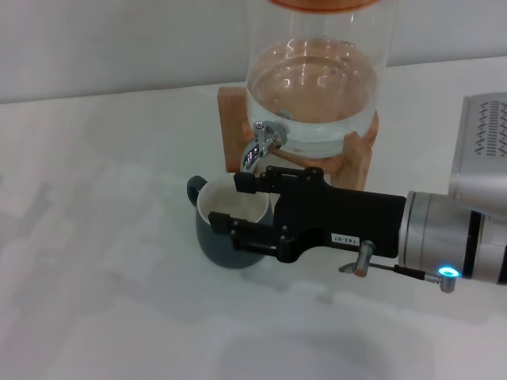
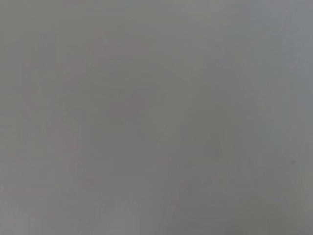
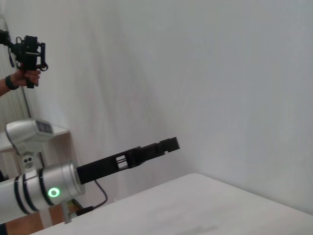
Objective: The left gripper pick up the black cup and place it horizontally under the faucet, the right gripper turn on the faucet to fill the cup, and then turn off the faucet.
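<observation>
The black cup (image 1: 226, 229) sits upright on the white surface (image 1: 95, 261), just in front of the wooden stand (image 1: 238, 138). Its cream inside faces up and its small handle points to about 10 o'clock. It is right below the faucet (image 1: 260, 145), a little toward 7 o'clock from it.

The right tool (image 1: 238, 207) reaches in from 3 o'clock, lying flat, with its long body pointing toward 9 o'clock. Its two black fingers are spread a little apart with nothing between them. One finger is up by the faucet spout and the other is over the near rim of the cup. It is holding nothing.

Behind the cup, the faucet sticks out of the clear glass jar (image 1: 313, 95), which has water in it. The lever is at 12 o'clock from the right tool's tip, very near. So I think the next move is a small reach up and back to the lever.

The left tool (image 3: 166, 145) is well apart, stretched out in the air. Its fingers are open and empty.
</observation>
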Robot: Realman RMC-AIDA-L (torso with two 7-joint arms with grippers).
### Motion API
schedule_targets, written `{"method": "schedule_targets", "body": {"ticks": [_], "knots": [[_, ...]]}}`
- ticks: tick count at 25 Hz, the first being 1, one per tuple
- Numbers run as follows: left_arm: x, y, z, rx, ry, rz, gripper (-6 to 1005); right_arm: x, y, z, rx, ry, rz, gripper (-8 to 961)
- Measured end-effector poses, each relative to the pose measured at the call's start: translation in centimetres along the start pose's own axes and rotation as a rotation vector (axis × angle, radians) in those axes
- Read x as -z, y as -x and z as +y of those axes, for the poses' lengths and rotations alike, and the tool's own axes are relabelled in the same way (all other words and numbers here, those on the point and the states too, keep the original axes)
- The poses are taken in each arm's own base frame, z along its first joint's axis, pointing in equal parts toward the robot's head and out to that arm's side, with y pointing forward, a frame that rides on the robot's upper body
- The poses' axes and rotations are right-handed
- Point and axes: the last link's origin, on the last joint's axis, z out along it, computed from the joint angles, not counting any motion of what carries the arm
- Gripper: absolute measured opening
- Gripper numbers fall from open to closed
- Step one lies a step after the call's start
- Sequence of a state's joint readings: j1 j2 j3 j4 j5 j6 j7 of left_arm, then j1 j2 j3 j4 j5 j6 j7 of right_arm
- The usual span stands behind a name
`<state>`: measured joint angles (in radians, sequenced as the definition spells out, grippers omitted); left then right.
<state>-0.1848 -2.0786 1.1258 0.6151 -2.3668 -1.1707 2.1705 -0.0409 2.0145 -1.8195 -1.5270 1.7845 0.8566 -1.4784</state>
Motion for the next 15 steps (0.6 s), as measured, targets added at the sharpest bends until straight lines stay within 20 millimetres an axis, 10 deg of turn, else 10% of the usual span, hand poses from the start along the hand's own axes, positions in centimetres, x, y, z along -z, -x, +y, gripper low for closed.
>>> {"method": "schedule_targets", "body": {"ticks": [15], "knots": [[0.2, 0.0, 0.1, 0.001, 0.005, 0.005, 880, -0.7, 0.4, -1.2, -0.006, -0.046, -0.011, 645]]}}
